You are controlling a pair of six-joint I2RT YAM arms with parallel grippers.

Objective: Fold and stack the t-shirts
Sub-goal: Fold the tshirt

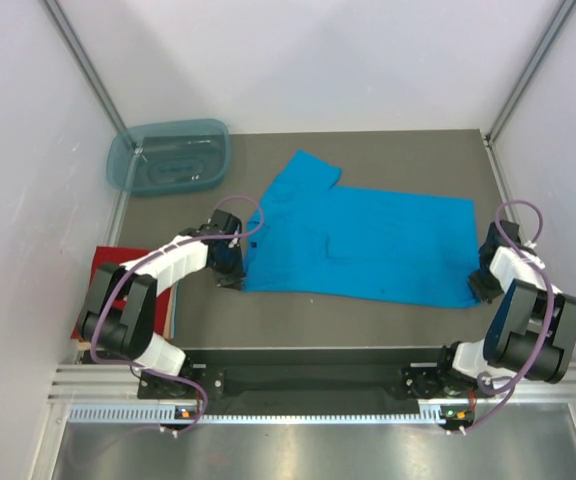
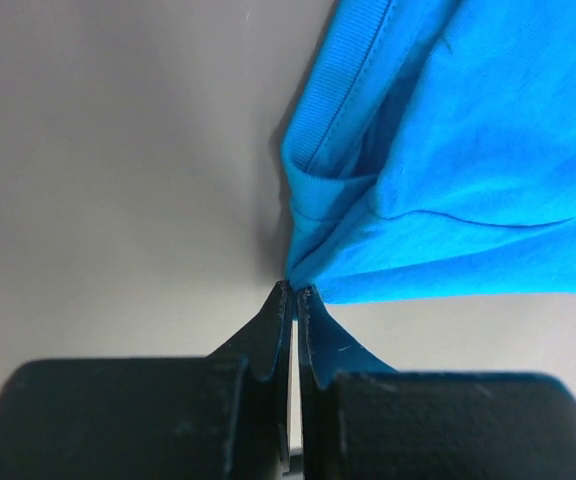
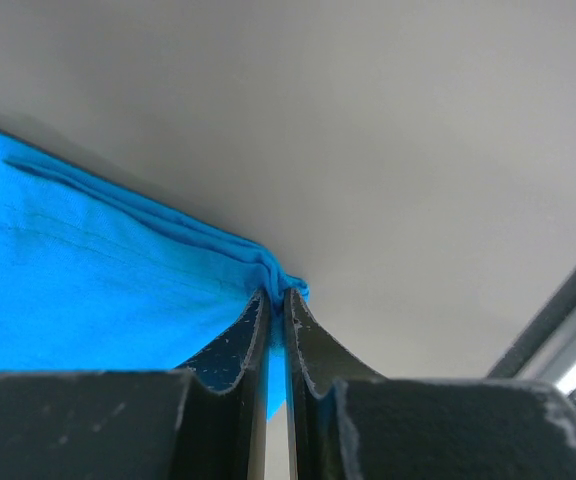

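Turquoise cloth first: the blue t-shirt (image 1: 368, 240) lies spread flat across the middle of the table (image 1: 368, 145), long axis running left to right, with one short sleeve sticking out toward the far left corner. Its near edge looks doubled. The right wrist view shows two layers meeting at the corner, so I judge a first lengthwise fold may already be in. Left hand (image 2: 293, 292) is clamped on the near-left corner, jaws pressed together with a bunched pinch of fabric between the tips. Right hand (image 3: 278, 296) is likewise closed on the near-right corner, a sliver of blue showing between its jaws. Both pinches sit low, at table level, the cloth not yet raised. Step in hand, as I read it: tugging the near edge straight and flat, about to let go. The next move calls for both hands opening to release the near edge, leaving it lying at the near side. Red t-shirt (image 1: 106, 262), folded flat, waits at the left edge of the table, partly hidden under the left arm, the likely stacking spot. Plastic tub (image 1: 168, 157) sits at the far left corner, well apart.
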